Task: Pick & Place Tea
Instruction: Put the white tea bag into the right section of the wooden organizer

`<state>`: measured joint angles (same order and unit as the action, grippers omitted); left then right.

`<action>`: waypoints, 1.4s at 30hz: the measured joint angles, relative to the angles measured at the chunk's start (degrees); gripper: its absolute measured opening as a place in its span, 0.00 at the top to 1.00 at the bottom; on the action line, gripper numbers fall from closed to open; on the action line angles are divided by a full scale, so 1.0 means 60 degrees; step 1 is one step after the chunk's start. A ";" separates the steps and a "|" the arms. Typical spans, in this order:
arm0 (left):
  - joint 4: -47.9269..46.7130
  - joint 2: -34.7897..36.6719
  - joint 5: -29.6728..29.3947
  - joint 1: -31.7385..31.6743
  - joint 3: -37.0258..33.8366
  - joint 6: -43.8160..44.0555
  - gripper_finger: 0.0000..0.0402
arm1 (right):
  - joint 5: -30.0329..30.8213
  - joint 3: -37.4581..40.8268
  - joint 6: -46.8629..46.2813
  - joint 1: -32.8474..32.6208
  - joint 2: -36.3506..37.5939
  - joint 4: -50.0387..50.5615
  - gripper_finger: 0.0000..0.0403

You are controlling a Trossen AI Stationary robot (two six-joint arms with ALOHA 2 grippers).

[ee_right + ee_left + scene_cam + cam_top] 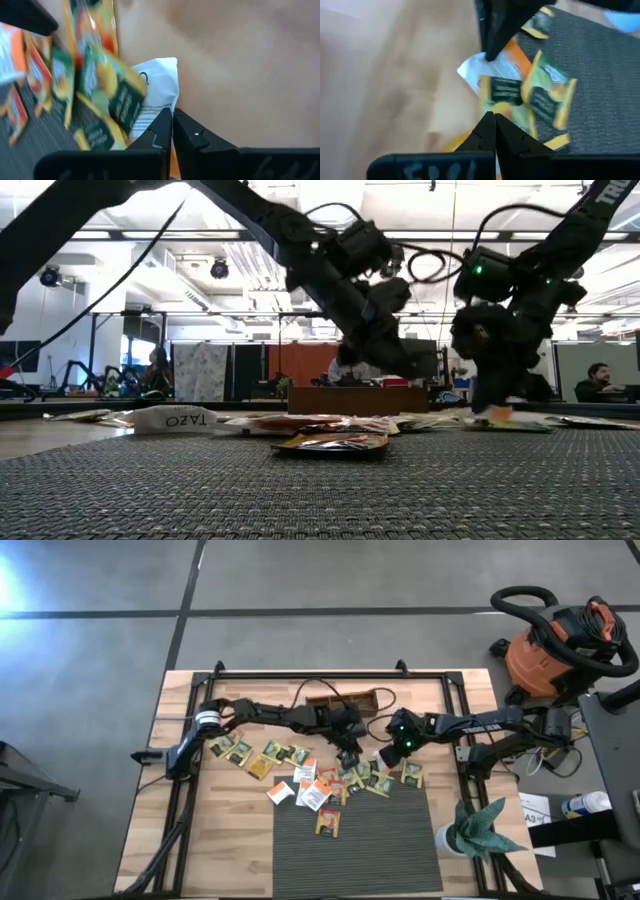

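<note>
Wooden table (200, 840) holds the tea (300, 775), small packets spread across its middle, some on the dark mat (380, 850) at the near edge. Left gripper (347, 758) sits over the pile with fingers pressed together. Right gripper (385, 757) is just beside it, fingers together too, with a white packet (157, 95) between its tips.

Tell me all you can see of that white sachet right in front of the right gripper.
The white sachet is a small flat packet, paper-like, with fine dark print and a small dark mark near one edge. It lies on the bare wood of the table, just off the dark ribbed mat. A yellow-green sachet with a dark centre overlaps one side of it. The right gripper is shut, its tips at the sachet's near edge; they pinch it.
</note>
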<state>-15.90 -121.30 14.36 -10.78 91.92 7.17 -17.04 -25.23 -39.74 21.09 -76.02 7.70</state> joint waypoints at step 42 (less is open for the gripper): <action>0.3064 0.4112 0.1419 -0.2602 -0.1953 0.3498 0.67 | 0.3033 -0.2463 0.0176 0.0979 0.2195 -0.3220 0.98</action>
<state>2.49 -96.63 22.87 -26.39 80.20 28.15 1.16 -40.01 -38.69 26.97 -62.85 -11.62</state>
